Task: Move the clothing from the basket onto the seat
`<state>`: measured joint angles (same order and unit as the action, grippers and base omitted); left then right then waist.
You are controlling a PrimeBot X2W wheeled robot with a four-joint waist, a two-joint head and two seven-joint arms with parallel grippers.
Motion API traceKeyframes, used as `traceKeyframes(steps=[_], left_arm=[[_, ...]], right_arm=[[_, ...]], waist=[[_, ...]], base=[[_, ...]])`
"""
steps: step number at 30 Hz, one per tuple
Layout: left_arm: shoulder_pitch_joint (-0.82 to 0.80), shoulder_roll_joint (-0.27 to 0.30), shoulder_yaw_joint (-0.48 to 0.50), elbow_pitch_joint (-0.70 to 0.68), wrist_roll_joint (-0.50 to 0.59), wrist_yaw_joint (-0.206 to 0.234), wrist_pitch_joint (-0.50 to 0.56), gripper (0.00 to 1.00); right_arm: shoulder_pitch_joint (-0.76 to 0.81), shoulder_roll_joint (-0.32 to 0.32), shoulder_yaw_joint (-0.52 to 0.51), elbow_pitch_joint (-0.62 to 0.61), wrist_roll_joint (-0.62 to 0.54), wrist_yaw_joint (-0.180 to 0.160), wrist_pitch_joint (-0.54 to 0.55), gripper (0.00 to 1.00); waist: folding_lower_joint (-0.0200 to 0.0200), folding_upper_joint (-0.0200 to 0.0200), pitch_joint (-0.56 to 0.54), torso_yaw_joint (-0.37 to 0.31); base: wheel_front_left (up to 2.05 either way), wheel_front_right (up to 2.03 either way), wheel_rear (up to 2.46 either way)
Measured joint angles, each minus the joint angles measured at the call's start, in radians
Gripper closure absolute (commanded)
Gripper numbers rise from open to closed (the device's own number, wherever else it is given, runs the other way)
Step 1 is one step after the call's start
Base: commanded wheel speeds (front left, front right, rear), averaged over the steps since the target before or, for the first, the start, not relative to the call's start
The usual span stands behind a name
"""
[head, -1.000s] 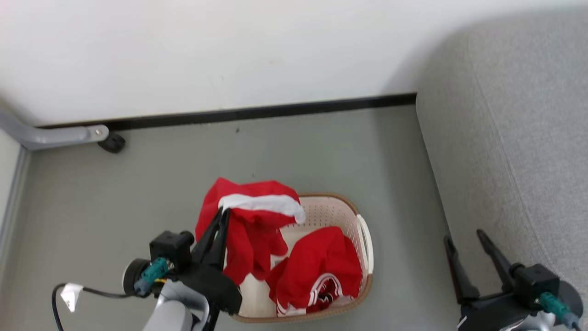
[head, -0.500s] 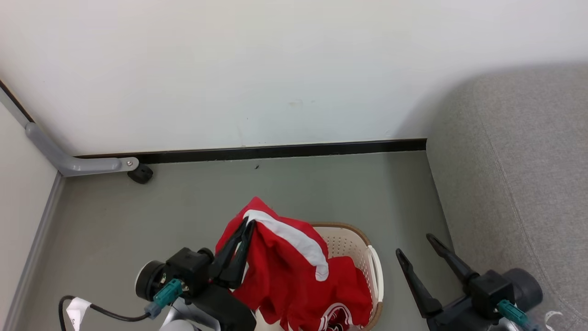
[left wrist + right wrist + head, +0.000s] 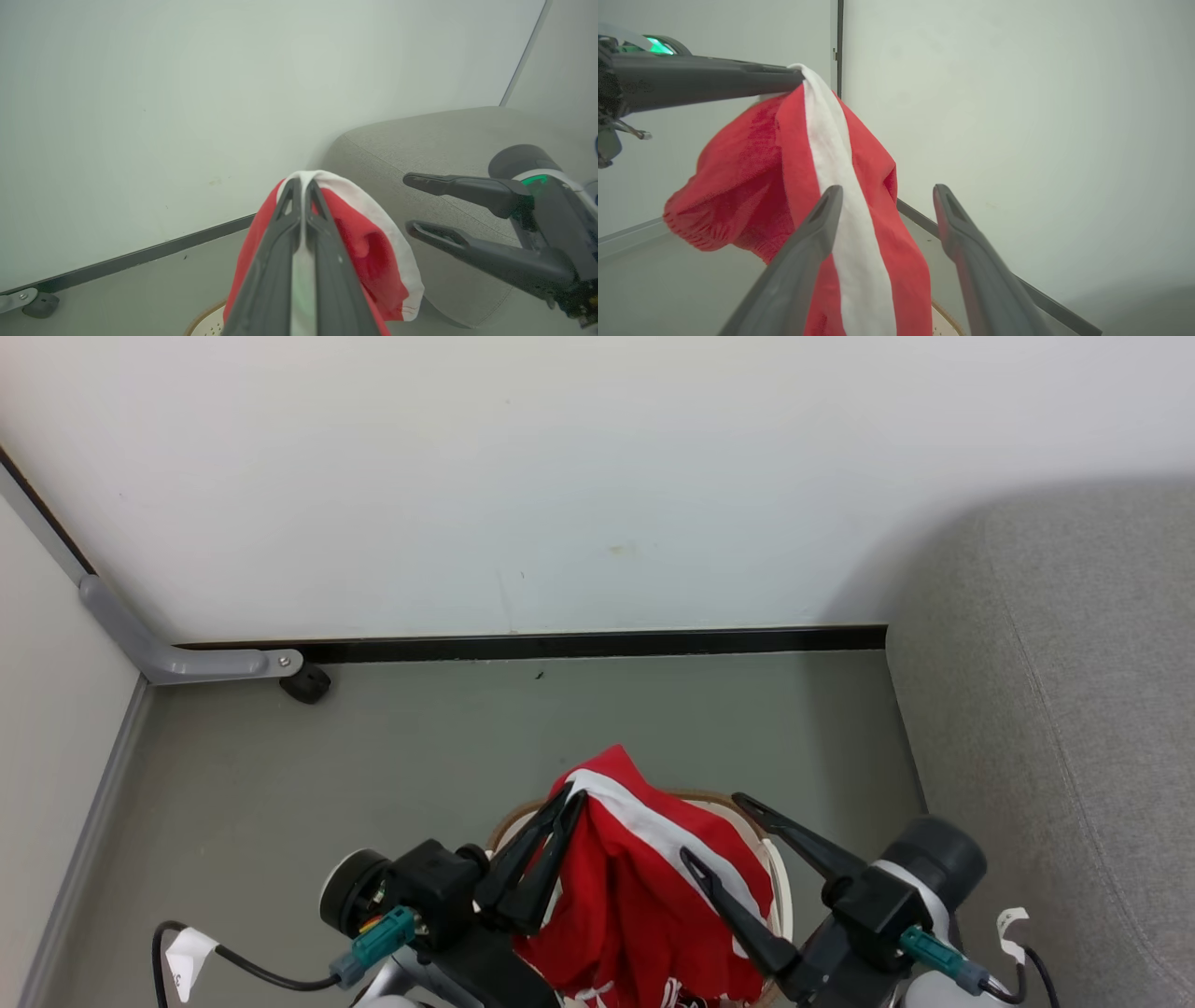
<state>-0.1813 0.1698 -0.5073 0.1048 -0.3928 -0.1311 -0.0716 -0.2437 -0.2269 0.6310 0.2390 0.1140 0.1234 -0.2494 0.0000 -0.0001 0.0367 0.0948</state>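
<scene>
Soft red clothing (image 3: 644,905) with a broad white stripe hangs in loose folds at the lower centre of the head view. The left gripper (image 3: 571,795) pinches its peak, dark fingers pressed together. The cloth drapes over the brown-rimmed basket (image 3: 782,894), hiding most of it. The right gripper (image 3: 711,825) is spread wide, one finger crossing the cloth. The grey woven seat (image 3: 1055,728) curves down the right edge. A black caster (image 3: 305,683) sits at left.

Count on inspection: two bright red fabric garments (image 3: 635,896) with white markings; one cream perforated plastic basket (image 3: 784,896); one light grey upholstered seat cushion (image 3: 1074,709); two dark-fingered hands, left hand (image 3: 571,795) and right hand (image 3: 711,825); one black caster wheel (image 3: 305,684).
</scene>
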Motion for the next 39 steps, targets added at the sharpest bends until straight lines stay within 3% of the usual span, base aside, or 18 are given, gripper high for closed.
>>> traceKeyframes(steps=[6, 19, 25, 26, 27, 28, 29, 38, 39], left_arm=[[0.0, 0.011, -0.023, -0.049, -0.031, 0.0, 0.035, 1.0], [-0.001, 0.048, -0.15, -0.21, -0.117, 0.0, 0.112, 1.0], [-0.001, 0.065, -0.157, -0.246, -0.164, 0.0, 0.141, 1.0], [-0.001, 0.066, -0.151, -0.248, -0.165, 0.0, 0.142, 1.0], [-0.001, 0.066, -0.146, -0.251, -0.168, 0.0, 0.147, 1.0], [-0.001, 0.067, -0.139, -0.252, -0.169, 0.0, 0.15, 1.0], [-0.001, 0.067, -0.134, -0.255, -0.171, 0.0, 0.151, 1.0], [0.001, 0.084, -0.103, -0.277, -0.179, 0.009, 0.177, 1.0], [0.001, 0.083, -0.1, -0.275, -0.182, 0.009, 0.181, 0.69]], right_arm=[[-0.034, -0.009, 0.09, 0.017, 0.027, 0.0, 0.0, 0.0], [-0.1, -0.038, 0.19, 0.064, 0.086, 0.0, 0.0, 0.0], [-0.111, -0.047, 0.212, 0.074, 0.115, 0.0, 0.0, 0.0], [-0.113, -0.048, 0.211, 0.076, 0.125, 0.0, 0.0, 0.08], [-0.113, -0.048, 0.211, 0.077, 0.133, 0.0, 0.0, 0.53], [-0.113, -0.048, 0.212, 0.081, 0.137, 0.0, 0.0, 0.86], [-0.113, -0.048, 0.214, 0.084, 0.142, 0.0, 0.0, 1.0], [-0.112, -0.048, 0.225, 0.097, 0.196, 0.0, -0.007, 1.0], [-0.112, -0.048, 0.223, 0.097, 0.202, 0.0, -0.007, 1.0]], waist=[[0.0, 0.0, -0.005, 0.01], [0.0, 0.0, -0.025, 0.025], [0.0, 0.0001, -0.027, 0.026], [0.0, 0.0, -0.027, 0.026], [0.0, 0.0, -0.027, 0.026], [0.0, 0.0, -0.026, 0.026], [0.0, 0.0, -0.025, 0.026], [0.0, 0.0, -0.009, 0.02], [0.0, 0.0001, -0.007, 0.018]], base=[[0.0, 0.0, 0.0], [0.0, 0.0, 0.0], [0.0, 0.0, 0.0], [0.0, 0.0, 0.0], [0.0, 0.0, 0.0], [0.0, 0.0, 0.0], [0.0, 0.0, 0.0], [0.0, 0.0, 0.0], [0.0, 0.0, 0.0]])
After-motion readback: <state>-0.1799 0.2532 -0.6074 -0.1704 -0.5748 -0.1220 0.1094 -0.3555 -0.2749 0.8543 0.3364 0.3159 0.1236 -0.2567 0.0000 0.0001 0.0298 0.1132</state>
